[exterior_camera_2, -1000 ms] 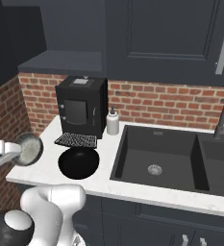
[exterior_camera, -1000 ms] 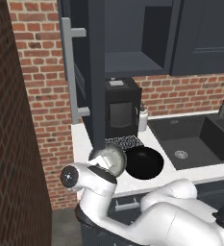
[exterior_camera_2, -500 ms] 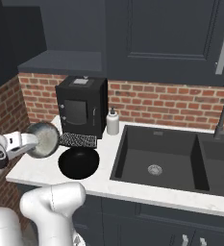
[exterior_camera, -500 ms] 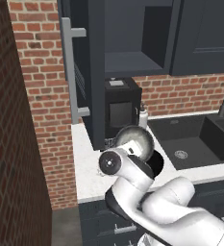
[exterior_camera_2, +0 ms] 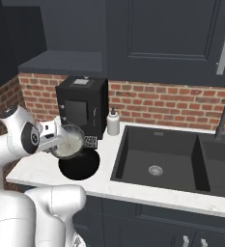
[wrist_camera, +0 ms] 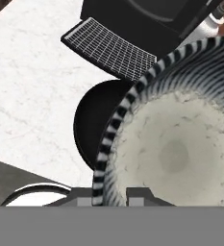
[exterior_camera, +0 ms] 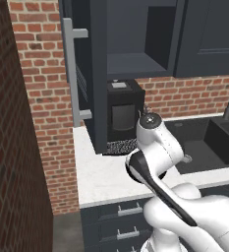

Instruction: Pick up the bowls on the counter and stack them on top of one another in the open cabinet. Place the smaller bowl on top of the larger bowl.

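Where the arm's white bulk crosses the left base view, the counter (exterior_camera: 99, 172) shows beside the coffee machine (exterior_camera: 123, 115). From the right, the gripper (exterior_camera_2: 57, 139) carries the smaller bowl (exterior_camera_2: 69, 142) tilted above the larger bowl (exterior_camera_2: 78, 165). Hand view: jaws clamp its rim; the drip grid (wrist_camera: 108, 48) lies beyond.

smaller bowl (exterior_camera_2: 68, 141) tilted, held above larger bowl (exterior_camera_2: 78, 165) on counter (exterior_camera_2: 34, 170)

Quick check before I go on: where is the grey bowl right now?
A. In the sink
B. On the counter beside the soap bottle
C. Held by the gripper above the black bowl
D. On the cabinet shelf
C. The gripper is shut on the rim of the grey bowl, carried over the black bowl, which sits on the counter.
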Robot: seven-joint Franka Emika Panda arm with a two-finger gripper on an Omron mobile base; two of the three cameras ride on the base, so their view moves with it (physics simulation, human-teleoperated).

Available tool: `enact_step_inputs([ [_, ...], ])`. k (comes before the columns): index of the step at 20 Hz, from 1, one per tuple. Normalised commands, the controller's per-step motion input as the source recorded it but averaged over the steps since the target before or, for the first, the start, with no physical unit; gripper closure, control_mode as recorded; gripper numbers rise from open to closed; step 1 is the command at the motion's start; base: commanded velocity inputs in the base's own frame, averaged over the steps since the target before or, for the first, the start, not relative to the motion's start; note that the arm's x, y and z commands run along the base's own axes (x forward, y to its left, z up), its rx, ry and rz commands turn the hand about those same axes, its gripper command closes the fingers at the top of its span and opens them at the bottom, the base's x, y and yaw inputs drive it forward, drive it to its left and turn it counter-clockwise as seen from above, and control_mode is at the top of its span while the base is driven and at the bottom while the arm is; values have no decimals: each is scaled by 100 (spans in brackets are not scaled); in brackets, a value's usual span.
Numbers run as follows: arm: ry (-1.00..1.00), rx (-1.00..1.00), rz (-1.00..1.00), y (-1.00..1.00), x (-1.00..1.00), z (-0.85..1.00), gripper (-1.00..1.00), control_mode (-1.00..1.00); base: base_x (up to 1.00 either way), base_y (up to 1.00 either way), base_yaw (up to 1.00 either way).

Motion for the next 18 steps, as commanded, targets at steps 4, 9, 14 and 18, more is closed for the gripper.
enact_step_inputs([
  [4,3,0,-1,0,3,-35,100,-100,0,0,0],
  [9,5,-1,0,0,20,-48,100,-100,0,0,0],
  [14,1,-2,0,0,29,-40,100,-100,0,0,0],
  [18,2,0,0,0,46,-26,100,-100,0,0,0],
])
